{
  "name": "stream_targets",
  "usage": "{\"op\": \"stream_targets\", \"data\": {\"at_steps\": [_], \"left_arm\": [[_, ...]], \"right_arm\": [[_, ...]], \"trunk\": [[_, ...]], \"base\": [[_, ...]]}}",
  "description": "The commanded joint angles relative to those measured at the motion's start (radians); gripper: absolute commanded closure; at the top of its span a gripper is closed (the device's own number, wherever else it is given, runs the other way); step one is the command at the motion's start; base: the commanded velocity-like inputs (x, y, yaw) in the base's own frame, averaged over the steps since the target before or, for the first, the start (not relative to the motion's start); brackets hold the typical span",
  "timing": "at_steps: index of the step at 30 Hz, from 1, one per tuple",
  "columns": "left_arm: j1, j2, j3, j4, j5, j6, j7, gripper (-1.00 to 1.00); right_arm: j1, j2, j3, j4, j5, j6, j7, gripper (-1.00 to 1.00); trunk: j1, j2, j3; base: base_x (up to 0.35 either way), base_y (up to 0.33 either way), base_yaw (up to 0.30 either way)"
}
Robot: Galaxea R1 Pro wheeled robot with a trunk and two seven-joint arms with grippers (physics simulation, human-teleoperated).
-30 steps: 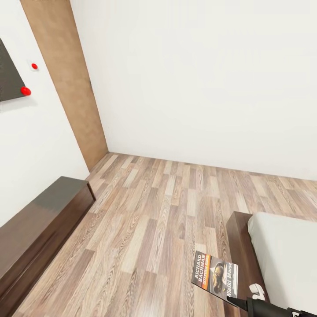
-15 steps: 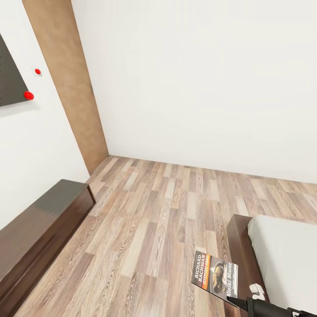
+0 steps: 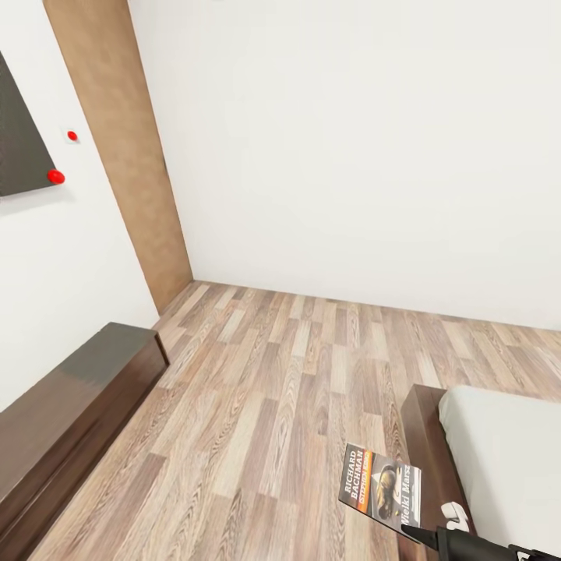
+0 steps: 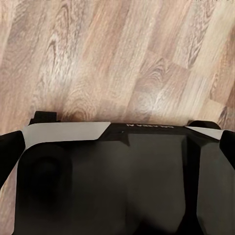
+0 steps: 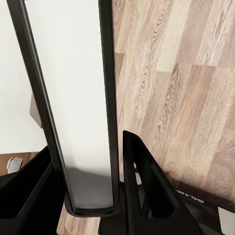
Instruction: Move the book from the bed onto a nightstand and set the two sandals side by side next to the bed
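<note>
The book (image 3: 380,488), a thin dark paperback with white "Richard Bachman" lettering and an orange band, hangs over the wood floor just off the bed's corner. My right gripper (image 3: 413,531) is shut on its lower edge at the bottom right of the head view. In the right wrist view the book (image 5: 73,98) stands edge-on, white pages between dark covers, clamped between the black fingers (image 5: 147,186). The bed (image 3: 506,460) shows its grey mattress and dark frame at the right. The left wrist view looks down on floor planks (image 4: 117,58) and my dark body (image 4: 122,181).
A long low dark bench (image 3: 70,405) runs along the left wall under a dark wall screen (image 3: 15,140). A brown panel (image 3: 128,156) stands in the far left corner. Wood-plank floor (image 3: 273,389) stretches between the bench and the bed up to the white far wall.
The whole head view has shifted a little, so the wall screen and bench sit lower and further right in the picture. The book stays in my right gripper at the same spot.
</note>
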Motion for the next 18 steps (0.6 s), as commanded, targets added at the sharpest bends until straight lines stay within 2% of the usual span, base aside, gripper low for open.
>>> {"op": "stream_targets", "data": {"at_steps": [1, 18], "left_arm": [[-0.001, 0.0, -0.002, 0.001, 0.008, -0.002, -0.005, -1.0], [-0.001, 0.0, -0.002, 0.001, 0.008, -0.002, -0.005, -1.0]], "right_arm": [[-0.001, 0.0, -0.002, 0.0, -0.002, 0.01, 0.003, 1.0], [-0.001, 0.0, -0.002, 0.001, -0.002, 0.01, 0.003, 1.0]], "trunk": [[0.0, -0.001, 0.001], [0.0, -0.001, 0.028]], "base": [[0.0, 0.0, 0.0], [0.0, 0.0, 0.0]]}}
